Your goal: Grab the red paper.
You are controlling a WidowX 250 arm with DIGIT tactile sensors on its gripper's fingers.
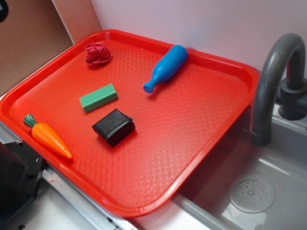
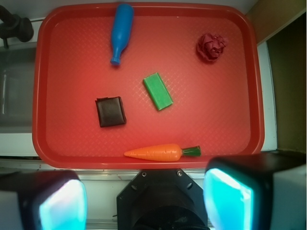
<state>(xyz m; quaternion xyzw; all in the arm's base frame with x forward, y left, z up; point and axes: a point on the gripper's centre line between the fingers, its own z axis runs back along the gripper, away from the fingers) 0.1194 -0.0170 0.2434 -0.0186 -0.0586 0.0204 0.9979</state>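
The red paper (image 1: 97, 53) is a small dark red crumpled ball in the far left corner of the bright red tray (image 1: 192, 120). From the wrist view it lies at the upper right (image 2: 211, 47) of the tray (image 2: 72, 72). My gripper (image 2: 144, 201) hangs high above the tray's near edge, well away from the paper. Its two cyan-padded fingers (image 2: 62, 206) stand wide apart with nothing between them. The exterior view does not show the gripper.
On the tray lie a blue bottle (image 1: 166, 67), a green block (image 1: 98, 97), a black square object (image 1: 113, 126) and a toy carrot (image 1: 48, 136). A grey faucet (image 1: 276, 81) and sink (image 1: 249, 191) sit to the right. A wall backs the tray.
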